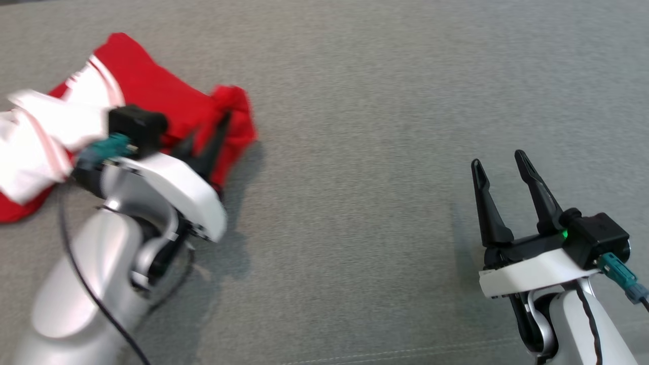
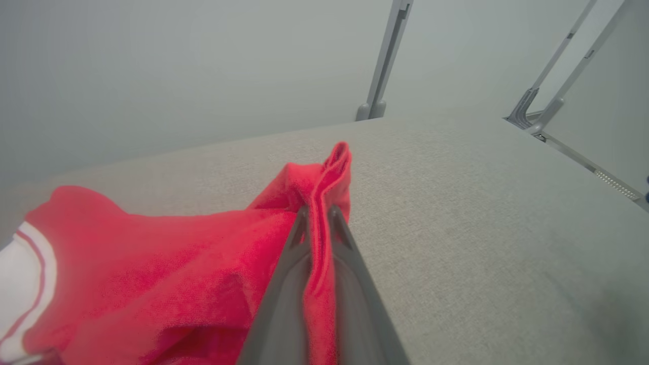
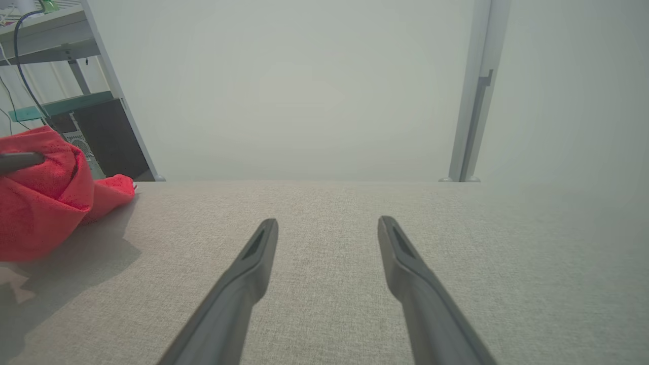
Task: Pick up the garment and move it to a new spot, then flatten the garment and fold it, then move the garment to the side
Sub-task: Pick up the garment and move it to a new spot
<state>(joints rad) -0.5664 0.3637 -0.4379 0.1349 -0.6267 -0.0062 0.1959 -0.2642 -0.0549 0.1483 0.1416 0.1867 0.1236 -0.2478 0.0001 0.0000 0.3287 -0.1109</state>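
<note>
Grey coarse-weave surface (image 1: pixel 380 101) under rumpled, fuzzy red-and-white garment (image 1: pixel 152 91)

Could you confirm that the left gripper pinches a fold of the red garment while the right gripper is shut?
Not quite: the right gripper is open, jaws apart, as the right wrist view shows. The left gripper does pinch a fold of the red garment.
</note>
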